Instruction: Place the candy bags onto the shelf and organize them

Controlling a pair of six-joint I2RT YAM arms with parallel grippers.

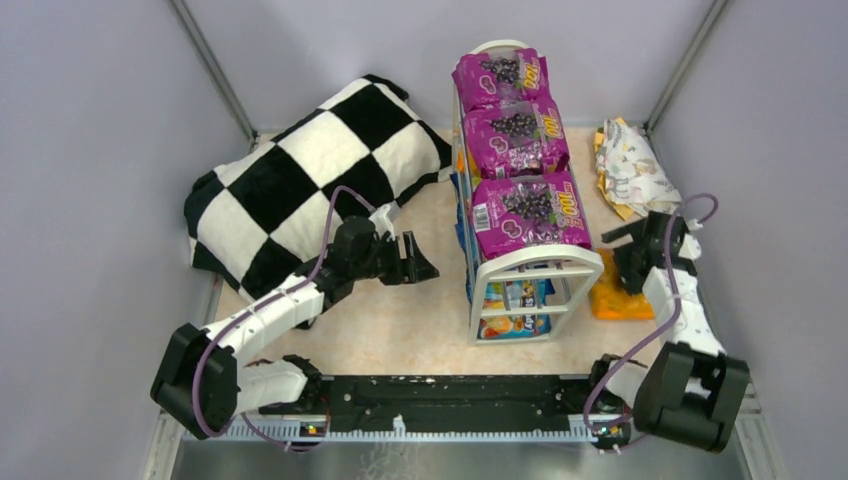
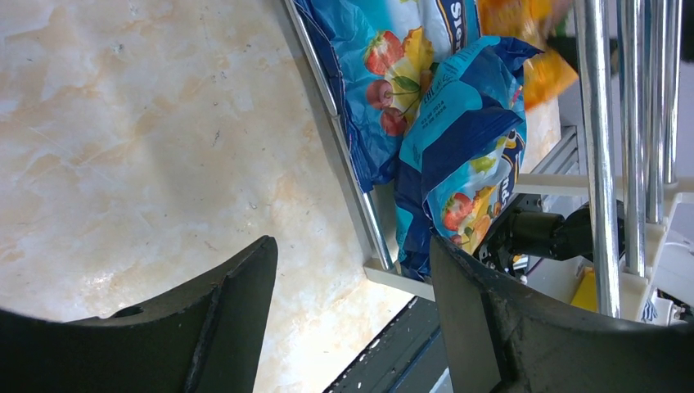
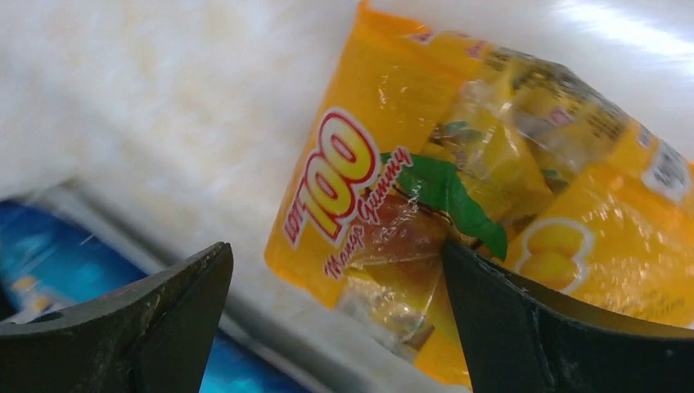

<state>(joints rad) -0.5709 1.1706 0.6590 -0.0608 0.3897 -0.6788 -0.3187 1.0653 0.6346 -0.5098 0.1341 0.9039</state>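
With the right tool (image 3: 334, 266) spread wide over the orange bag (image 3: 458, 188) beside the shelf (image 1: 535, 262), descend squarely, then pinch mid-bag.

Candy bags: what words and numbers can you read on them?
"LOT 100": on the yellow mango bag, in the right wrist view.
"Mango Gummy": same bag, just under the 100.
"100": on each of the purple grape bags on top of the shelf.
Blue bags: letters cut off, cannot be read.
Small print on the yellow bag's label: too blurred.
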